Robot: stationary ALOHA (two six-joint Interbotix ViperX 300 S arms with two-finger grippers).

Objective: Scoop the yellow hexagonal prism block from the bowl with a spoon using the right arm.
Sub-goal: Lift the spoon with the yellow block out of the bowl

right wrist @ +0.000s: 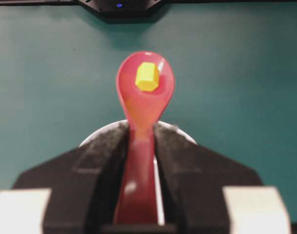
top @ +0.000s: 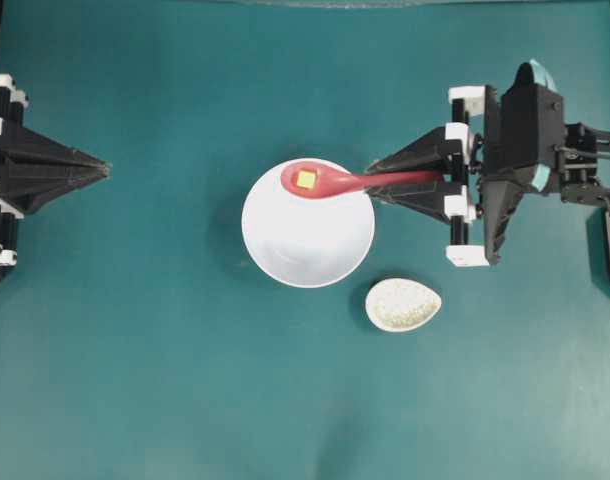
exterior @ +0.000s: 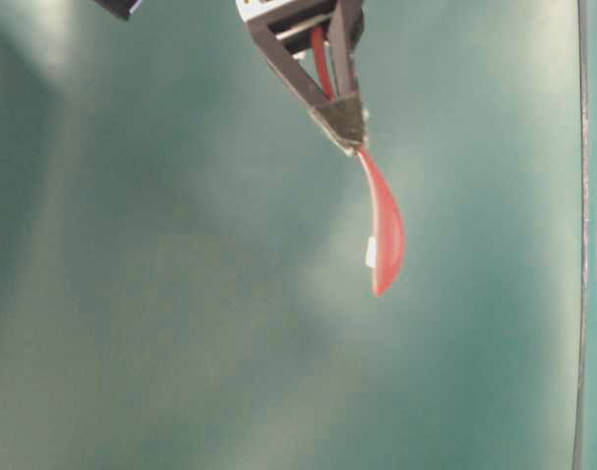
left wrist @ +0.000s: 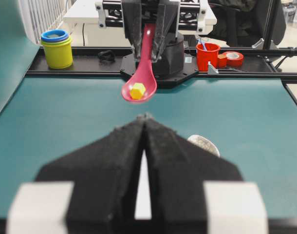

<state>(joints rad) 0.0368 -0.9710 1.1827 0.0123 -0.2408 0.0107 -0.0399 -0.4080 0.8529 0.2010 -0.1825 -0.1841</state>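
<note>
Overhead: spoon [top: 357, 182] long axis horizontal, scoop pointing left above the bowl [top: 307, 245], handle clamped in right gripper [top: 377, 182]. One yellow block [top: 306, 179] sits in the scoop. One speckled dish [top: 402, 304] beside the bowl. Left gripper [top: 103, 169] closed, holding nothing. Right wrist: block [right wrist: 147, 76] in the scoop, handle between the fingers [right wrist: 187, 168].

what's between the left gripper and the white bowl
Only bare teal table; the overhead view shows nothing between the left gripper and the bowl.
</note>
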